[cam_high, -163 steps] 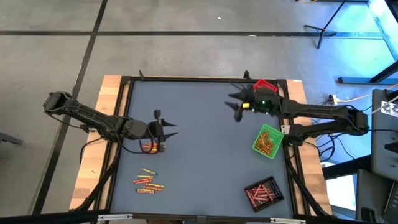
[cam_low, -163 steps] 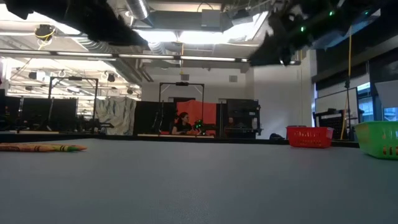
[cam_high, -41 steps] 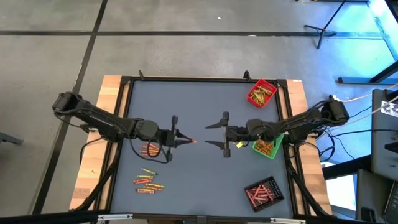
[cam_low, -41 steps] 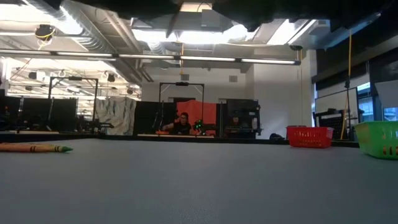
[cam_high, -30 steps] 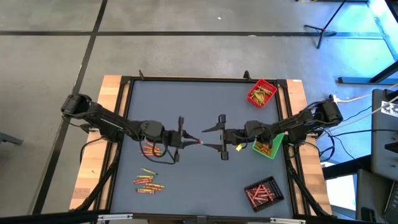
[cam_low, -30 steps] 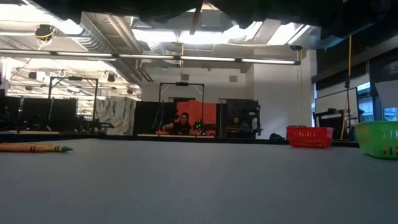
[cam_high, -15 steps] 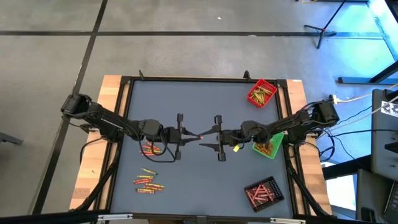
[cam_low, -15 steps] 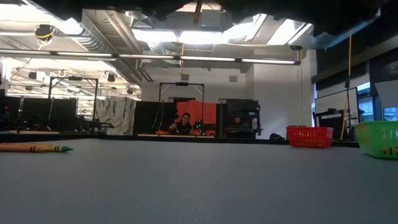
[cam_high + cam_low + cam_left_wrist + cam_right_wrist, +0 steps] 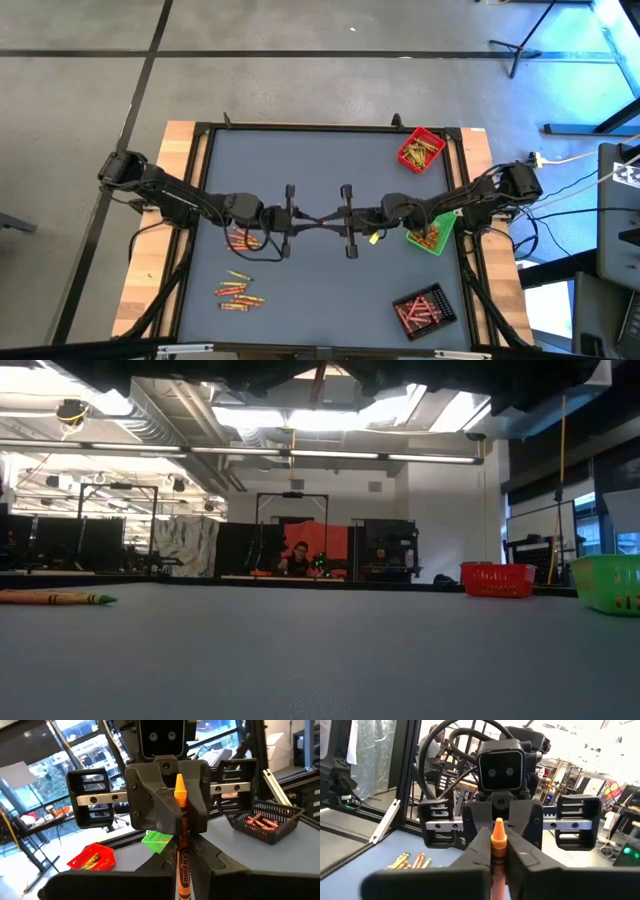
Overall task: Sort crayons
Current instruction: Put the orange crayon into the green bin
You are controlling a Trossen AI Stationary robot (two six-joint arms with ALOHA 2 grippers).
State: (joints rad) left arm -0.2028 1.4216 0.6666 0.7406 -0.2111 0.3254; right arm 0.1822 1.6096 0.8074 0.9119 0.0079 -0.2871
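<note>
Centrally over the dark grey surface (image 9: 320,160), the left tool (image 9: 300,219) and the right tool (image 9: 333,220) meet tip to tip, both pinching one orange wax crayon (image 9: 180,850) between them. From above that stick is only a thin reddish sliver where the tips join. The left wrist view shows it best: it runs up between the left fingers, its label partly hidden by them, its point plain against the right tool's pressed-together fingers. In the right wrist view the orange tip (image 9: 497,834) shows, with the body running down between the fingers.

At about 8 o'clock from the meeting point, a small cluster of red and orange crayons (image 9: 242,240) is partly covered by the left arm; farther out at 7 o'clock lies a loose scatter of crayons (image 9: 238,291). At 3 o'clock the green square mesh tray (image 9: 431,238) is half hidden under the right arm. The red square mesh tray (image 9: 421,150) sits at 1 o'clock, the black square mesh tray (image 9: 424,309) at 5 o'clock; their contents are too small to tell apart.

In the low view both arms are cut off to dark shapes along the top edge.
</note>
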